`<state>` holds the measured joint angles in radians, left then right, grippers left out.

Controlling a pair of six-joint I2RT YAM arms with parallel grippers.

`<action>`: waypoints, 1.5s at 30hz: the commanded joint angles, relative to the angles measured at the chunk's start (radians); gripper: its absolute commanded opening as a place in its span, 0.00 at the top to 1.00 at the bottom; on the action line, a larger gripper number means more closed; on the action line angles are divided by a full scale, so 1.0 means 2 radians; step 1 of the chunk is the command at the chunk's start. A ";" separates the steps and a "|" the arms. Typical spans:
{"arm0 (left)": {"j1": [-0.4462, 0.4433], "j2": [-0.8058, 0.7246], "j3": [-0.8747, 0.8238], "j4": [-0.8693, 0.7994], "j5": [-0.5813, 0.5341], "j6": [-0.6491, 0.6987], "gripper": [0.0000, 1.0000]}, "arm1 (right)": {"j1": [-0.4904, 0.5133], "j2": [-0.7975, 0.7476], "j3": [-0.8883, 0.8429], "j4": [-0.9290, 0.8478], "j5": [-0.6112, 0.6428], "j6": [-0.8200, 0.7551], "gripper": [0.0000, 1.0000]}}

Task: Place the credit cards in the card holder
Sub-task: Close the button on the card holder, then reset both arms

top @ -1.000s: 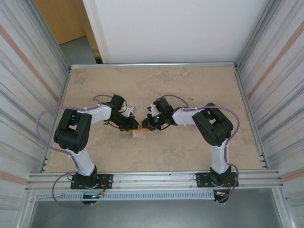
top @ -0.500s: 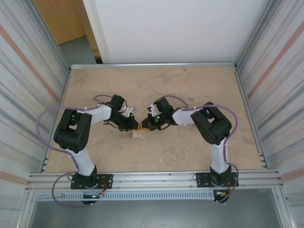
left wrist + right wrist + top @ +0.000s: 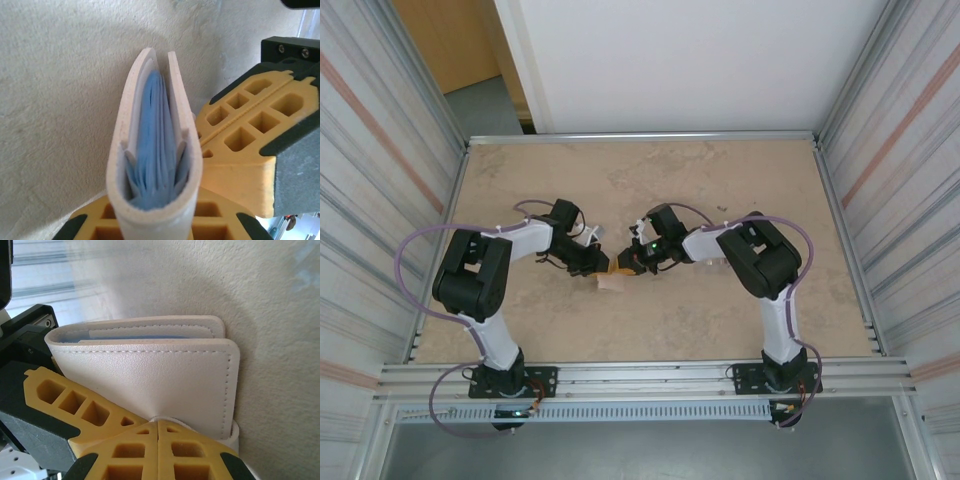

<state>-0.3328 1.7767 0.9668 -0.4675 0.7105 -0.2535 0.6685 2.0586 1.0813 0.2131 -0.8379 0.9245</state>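
A folded beige wallet-like cover (image 3: 613,281) lies at the table's middle between both grippers. In the left wrist view it stands end-on, and the card holder (image 3: 155,145) shows as bluish see-through leaves between its two flaps. My left gripper (image 3: 155,222) is slightly open at the cover's folded spine. My right gripper (image 3: 159,426) is shut, its tips against the cover's side (image 3: 165,375) with a thin pale edge curling over them. I cannot tell whether that edge is pinched. The credit cards are out of view.
The bare stone-patterned tabletop (image 3: 650,170) stretches behind the arms. Metal rails (image 3: 640,137) edge it at the back and sides, with ribbed walls beyond. The right gripper's yellow finger (image 3: 245,135) touches the cover's right flap.
The right arm's elbow has swung a little to the left. Both grippers have stayed at the beige cover, which has not moved.
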 commanded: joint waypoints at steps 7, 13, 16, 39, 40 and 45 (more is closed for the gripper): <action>0.014 -0.022 0.002 -0.007 -0.040 0.024 0.49 | 0.001 -0.152 -0.014 -0.156 0.165 -0.094 0.87; 0.029 -0.047 0.007 -0.024 -0.092 0.050 0.21 | -0.043 -0.255 -0.018 -0.230 0.213 -0.157 0.67; 0.036 -0.075 0.011 -0.025 -0.106 0.078 0.07 | -0.060 -0.309 -0.016 -0.280 0.273 -0.206 0.50; 0.241 -0.228 -0.232 0.426 -0.131 0.193 0.01 | -0.249 -0.486 -0.167 -0.210 0.482 -0.359 0.01; 0.241 -0.228 -0.242 0.447 -0.130 0.195 0.01 | -0.255 -0.488 -0.179 -0.193 0.483 -0.363 0.01; 0.241 -0.224 -0.271 0.518 -0.139 0.190 0.01 | -0.289 -0.476 -0.216 -0.127 0.461 -0.379 0.01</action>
<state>0.1444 1.3209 0.4397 0.4091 0.4255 0.1127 0.1181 1.1099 0.6643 -0.1604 0.0830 0.2146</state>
